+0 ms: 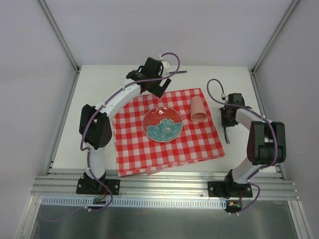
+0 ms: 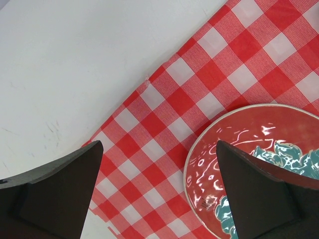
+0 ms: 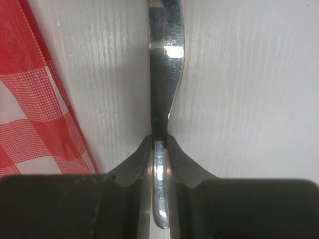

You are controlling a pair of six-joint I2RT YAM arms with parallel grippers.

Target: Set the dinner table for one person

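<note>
The off-white dinner table carries a red-and-white checked cloth. On the cloth are a red plate with a teal flower and a pink cup to its right. My right gripper is low over the bare table just right of the cloth. In the right wrist view it is shut on the handle of a silver utensil, which lies along the table. My left gripper hovers over the cloth's back edge. It is open, with only the cloth and the plate below.
A thin dark utensil-like thing lies on the table behind the cloth, close to the left wrist. Aluminium posts frame the table's corners, and a rail runs along the near edge by the arm bases.
</note>
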